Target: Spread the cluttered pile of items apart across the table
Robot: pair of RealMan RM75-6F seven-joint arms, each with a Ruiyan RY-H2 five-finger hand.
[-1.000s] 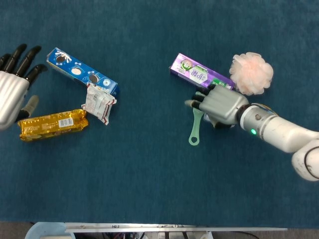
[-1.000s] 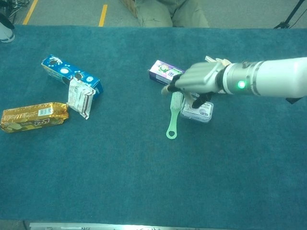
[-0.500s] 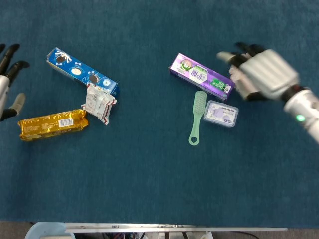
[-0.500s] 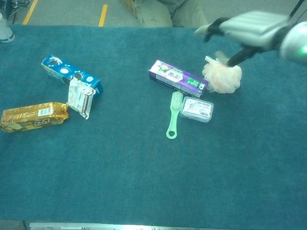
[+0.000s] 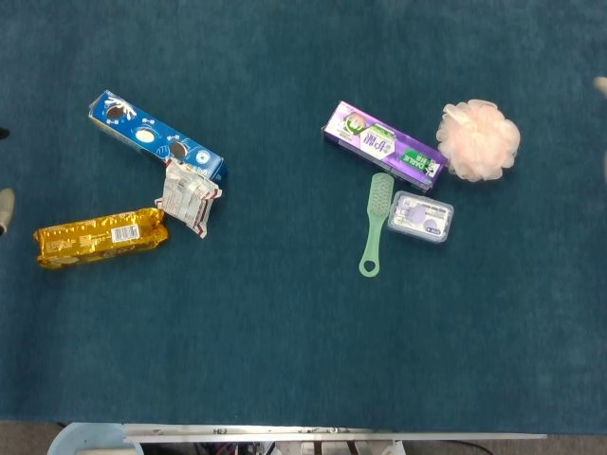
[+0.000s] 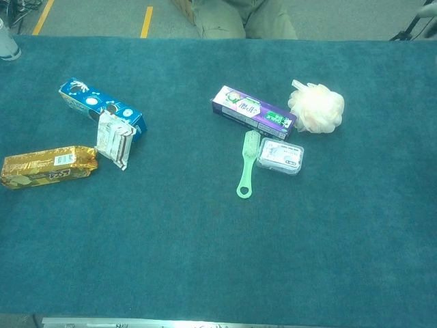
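Two slivers at frame edges, L robot hand (image 5: pixel 5 210), R robot hand (image 5: pixel 601 85), grip state can't tell, touching nothing.

Light fell evenly and fairly bright across the teal table cover (image 5: pixel 285 360) in my head view, seemingly from overhead, since shadows under the objects were thin and soft. The gold snack packet (image 5: pixel 100 237) threw small glints off its foil. Focus held sharp enough there to see print on the purple box (image 5: pixel 384 144). My chest view looked softer and grainier, a little washed out, with the cloth (image 6: pixel 205 260) paler. A bright strip glared along its bottom edge. I saw no obvious bending at the borders.
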